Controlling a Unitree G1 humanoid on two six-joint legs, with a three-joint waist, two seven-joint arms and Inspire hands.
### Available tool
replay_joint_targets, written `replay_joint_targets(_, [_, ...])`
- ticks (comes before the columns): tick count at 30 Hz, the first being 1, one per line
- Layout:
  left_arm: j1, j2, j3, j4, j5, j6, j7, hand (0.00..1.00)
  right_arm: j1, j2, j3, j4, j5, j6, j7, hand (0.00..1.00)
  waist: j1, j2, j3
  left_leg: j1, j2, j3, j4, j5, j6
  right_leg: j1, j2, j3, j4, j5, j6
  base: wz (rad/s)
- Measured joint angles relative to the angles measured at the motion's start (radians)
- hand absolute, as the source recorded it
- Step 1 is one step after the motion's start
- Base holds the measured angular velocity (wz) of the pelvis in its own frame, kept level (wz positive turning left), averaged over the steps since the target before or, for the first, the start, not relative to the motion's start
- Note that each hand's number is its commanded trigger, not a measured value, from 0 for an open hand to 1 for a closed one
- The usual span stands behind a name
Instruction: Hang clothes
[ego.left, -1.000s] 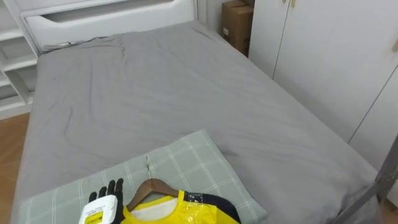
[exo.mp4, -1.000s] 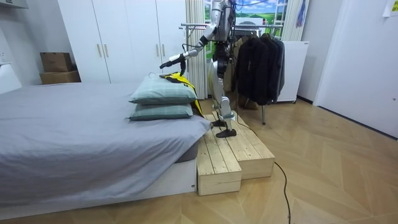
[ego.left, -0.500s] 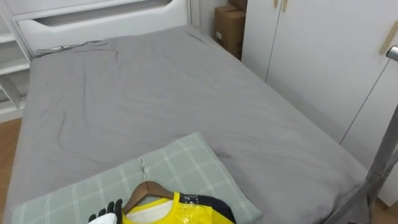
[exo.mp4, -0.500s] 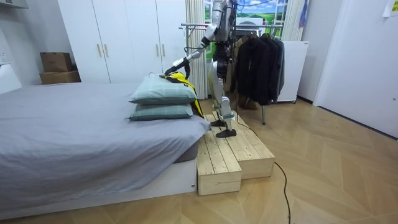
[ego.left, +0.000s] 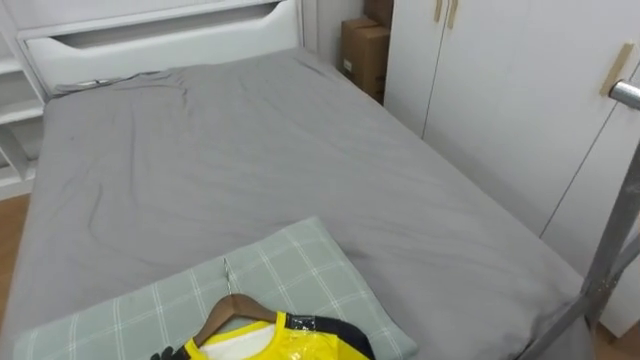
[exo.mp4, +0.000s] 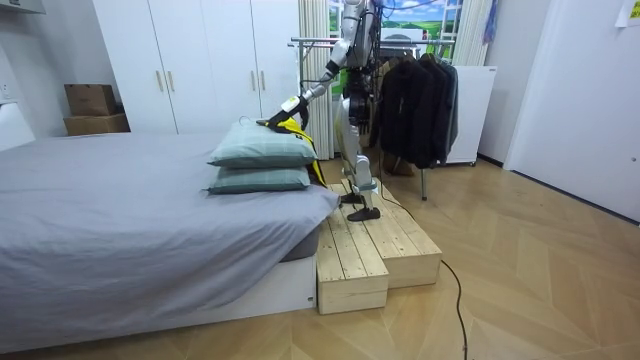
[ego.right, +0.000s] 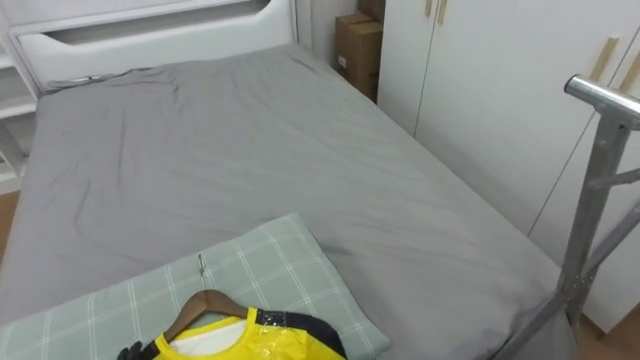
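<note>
A yellow garment (ego.left: 270, 343) with dark shoulders lies on a wooden hanger (ego.left: 228, 308) with a metal hook. It rests on a green checked pillow (ego.left: 290, 260) at the near end of the grey bed (ego.left: 250, 150). My left hand (ego.left: 165, 353) shows at the bottom edge, right beside the hanger's left shoulder. In the room view I stand on a wooden platform (exo.mp4: 375, 250) at the bedside, my left arm stretched down to the garment (exo.mp4: 296, 128) on the stacked pillows (exo.mp4: 262, 148).
A metal clothes rack post (ego.right: 590, 170) rises at my right. Dark clothes (exo.mp4: 415, 105) hang on the rack behind me. White wardrobe doors (ego.left: 500, 90) line the bed's right side, with cardboard boxes (ego.left: 362, 52) in the far corner.
My left hand has dropped from open above the pillow to the bottom edge beside the hanger. In the room view the arm has lowered onto the garment. The head camera shifted slightly.
</note>
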Motion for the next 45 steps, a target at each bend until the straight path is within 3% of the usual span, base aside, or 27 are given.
replay_joint_targets(7, [0.015, 0.001, 0.017, 0.000, -0.093, 0.001, 0.000, 0.00, -0.004, -0.001, -0.002, -0.007, -0.008, 0.007, -0.021, 0.00, 0.017, -0.015, -0.0037, -0.003, 0.001, 0.002, -0.001, 0.000, 0.000, -0.005, 0.002, 0.007, 0.000, -0.001, -0.001, -0.02])
replay_joint_targets(12, [0.015, 0.001, 0.028, -0.001, -0.094, 0.001, -0.007, 0.00, -0.002, -0.001, -0.003, -0.008, -0.009, 0.006, -0.024, 0.00, 0.031, -0.024, -0.0087, -0.002, 0.001, 0.002, -0.001, 0.000, 0.000, -0.005, 0.002, 0.007, 0.000, -0.001, -0.001, 0.00])
replay_joint_targets(19, [0.015, 0.004, 0.043, -0.001, -0.106, 0.000, -0.007, 0.00, 0.007, 0.001, -0.002, -0.010, -0.029, 0.006, -0.023, 0.00, 0.032, -0.026, -0.0083, -0.002, 0.010, 0.002, -0.001, 0.000, 0.000, -0.004, 0.004, 0.007, 0.002, -0.001, -0.001, 0.00])
replay_joint_targets(31, [0.010, 0.012, 0.042, -0.004, -0.114, 0.000, -0.014, 0.00, 0.019, 0.001, -0.002, -0.030, -0.034, 0.004, -0.022, 0.00, 0.023, -0.005, -0.0069, -0.001, 0.013, -0.002, -0.008, 0.000, 0.000, -0.003, 0.007, -0.003, 0.001, 0.001, -0.005, 0.01])
replay_joint_targets(38, [-0.049, 0.029, 0.040, -0.003, -0.112, -0.001, 0.002, 0.00, 0.011, 0.001, -0.001, -0.034, -0.028, -0.004, -0.026, 0.00, 0.013, 0.005, 0.0015, -0.009, 0.013, -0.004, -0.009, 0.000, 0.000, -0.007, 0.006, -0.008, 0.000, 0.001, -0.004, 0.02])
replay_joint_targets(45, [-0.073, 0.044, 0.025, -0.027, -0.111, -0.001, 0.054, 0.00, 0.015, 0.000, 0.033, -0.030, 0.001, -0.006, -0.032, 0.00, -0.002, 0.027, 0.0004, -0.034, 0.011, -0.003, -0.006, 0.000, 0.000, -0.039, 0.005, -0.007, 0.012, 0.001, -0.004, 0.00])
